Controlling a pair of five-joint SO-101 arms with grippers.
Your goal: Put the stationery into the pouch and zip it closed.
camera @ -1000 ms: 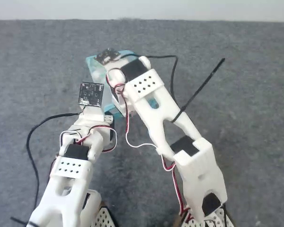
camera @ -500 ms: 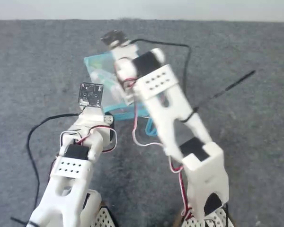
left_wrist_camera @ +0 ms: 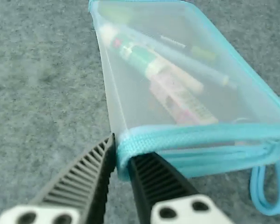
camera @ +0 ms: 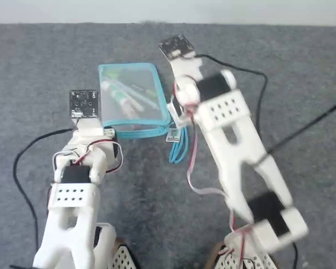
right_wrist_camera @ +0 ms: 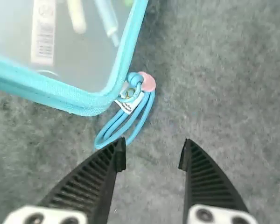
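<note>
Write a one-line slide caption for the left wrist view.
Left tool grips the teal-edged corner of the clear pouch, stationery inside, on grey carpet.

Stationery (left_wrist_camera: pixel 172 81) in pouch (camera: pixel 148 112); left gripper (left_wrist_camera: pixel 122 150) on pouch's near-left corner; cord loop (right_wrist_camera: pixel 133 114) off near-right corner, right gripper (right_wrist_camera: pixel 151 145) beside.

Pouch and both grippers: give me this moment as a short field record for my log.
pouch: clear, teal-edged, on the grey carpet, near edge held up
stationery: pens, inside the pouch
zip: looks open; zip pull with pink bead at a corner, cord loop lying on the carpet
left gripper: shut on a pouch corner
right gripper: open, empty, above the carpet beside the cord loop
</note>
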